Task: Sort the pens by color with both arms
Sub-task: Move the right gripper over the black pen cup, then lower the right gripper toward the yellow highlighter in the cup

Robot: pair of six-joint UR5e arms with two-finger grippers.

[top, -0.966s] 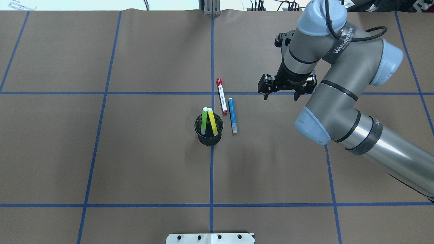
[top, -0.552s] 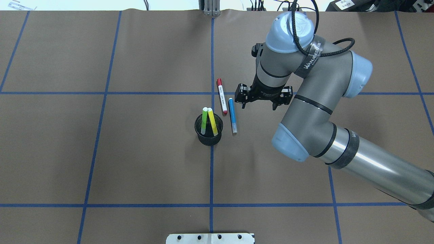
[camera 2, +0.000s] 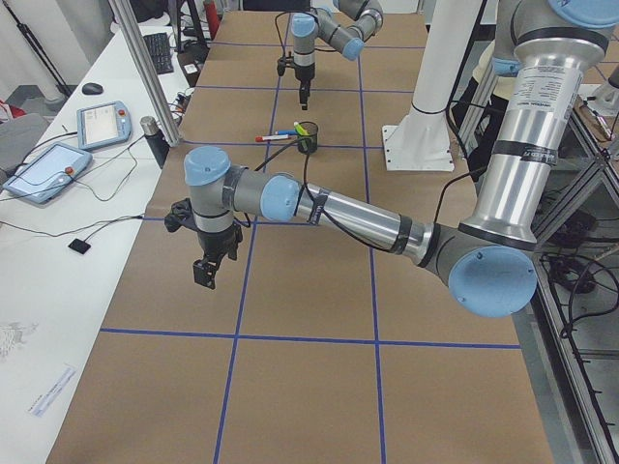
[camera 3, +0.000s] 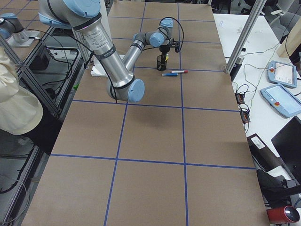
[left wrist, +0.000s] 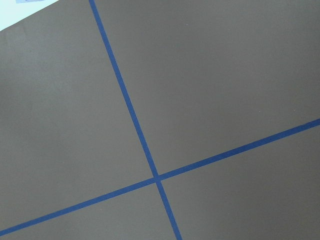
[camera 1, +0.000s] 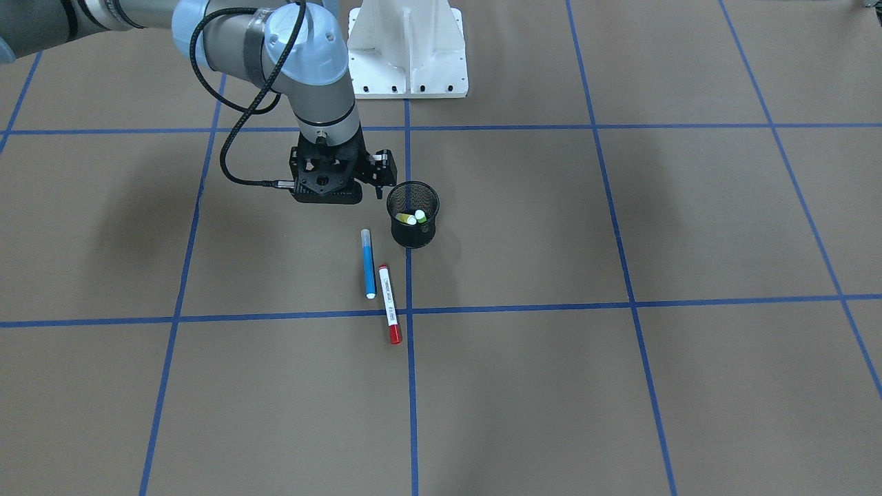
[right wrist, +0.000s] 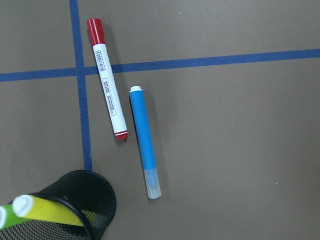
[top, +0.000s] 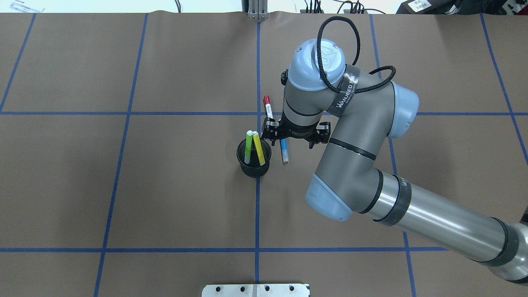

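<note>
The blue pen [top: 284, 152] and the white pen with a red cap [top: 268, 105] lie side by side on the brown table, just right of the black mesh cup [top: 254, 167]. The right wrist view shows both, the blue pen [right wrist: 145, 150] and the red-capped pen [right wrist: 109, 100]. The green pen [top: 248, 146] and the yellow pen [top: 258, 147] stand in the cup. My right gripper [top: 295, 136] hangs open over the blue pen, with nothing between its fingers. My left gripper [camera 2: 205, 271] hovers far off over bare table, open and empty.
Blue tape lines cut the table into a grid. The white pedestal base [camera 1: 406, 55] stands behind the cup. Tablets [camera 2: 44, 172] lie on a side bench. A person in light clothing [camera 3: 14, 101] stands beside the table's end.
My right arm has swung left, from well right of the pens to directly above the blue pen. Its gripper stayed open. The pens and cup have not moved.
</note>
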